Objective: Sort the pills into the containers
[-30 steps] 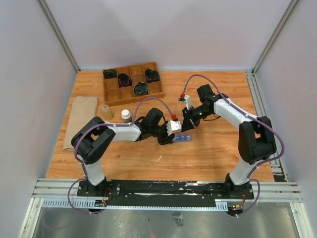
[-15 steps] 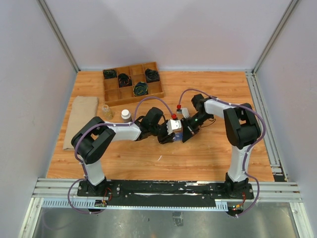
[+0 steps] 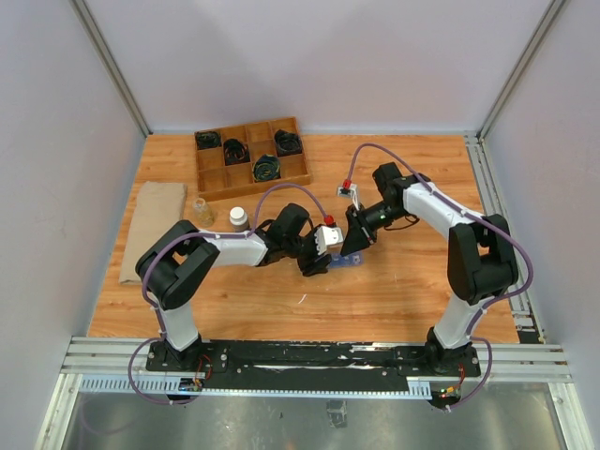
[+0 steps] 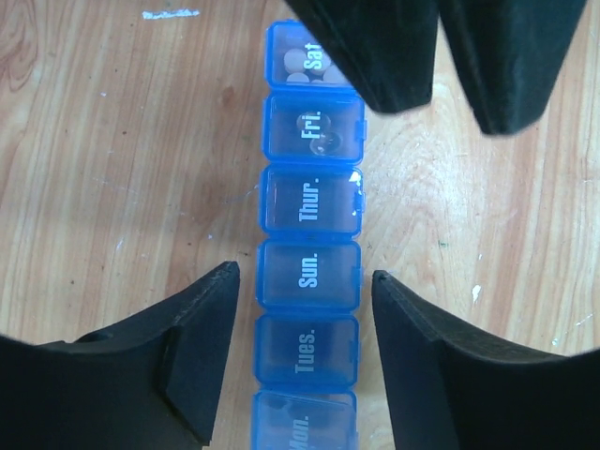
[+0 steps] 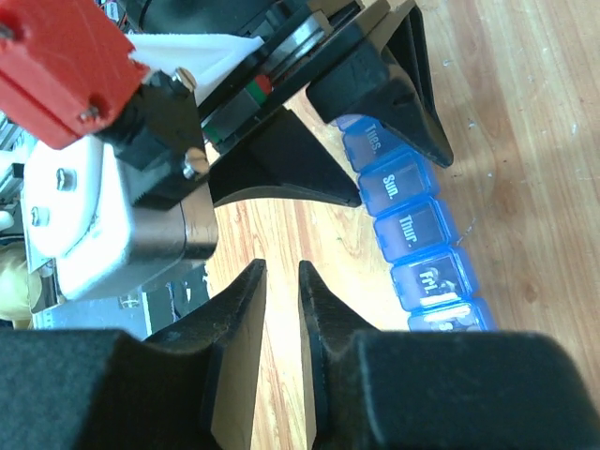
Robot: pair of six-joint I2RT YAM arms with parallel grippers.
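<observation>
The left gripper (image 4: 305, 281) is held spread. Its two fingers (image 4: 202, 347) are set on either side of the organizer (image 4: 309, 202), level with the "Sun." and "Tues." compartments. A thin strip of table (image 4: 112, 169) is seen between each finger and the blue wall, so nothing is pinched. The right gripper (image 5: 281, 272) is parted only a little. Bare wood is seen through the narrow slit, and nothing is held. In the left wrist view its black fingers (image 4: 394, 56) are seen over the "Sat." end of the strip, one partly covering that lid. Whether the lid is touched cannot be told.

In the top view the left arm (image 3: 230, 248) is folded at the elbow near its base and stretched rightward to the table's middle. The right arm (image 3: 441, 211) is raised from its base, bent at the far side, and angled back and leftward with the wrist tipped down toward the strip.

The organizer is laid flat at the table's middle, all visible lids shut. Pale pills (image 4: 298, 64) are seen through the "Sat." lid, and rounded pieces through "Fri." An amber-tinted vial (image 3: 201, 208) is stood well to the left, beside a white-capped bottle (image 3: 238, 217), between a cloth (image 3: 153, 230) and the wooden tray (image 3: 251, 157).
</observation>
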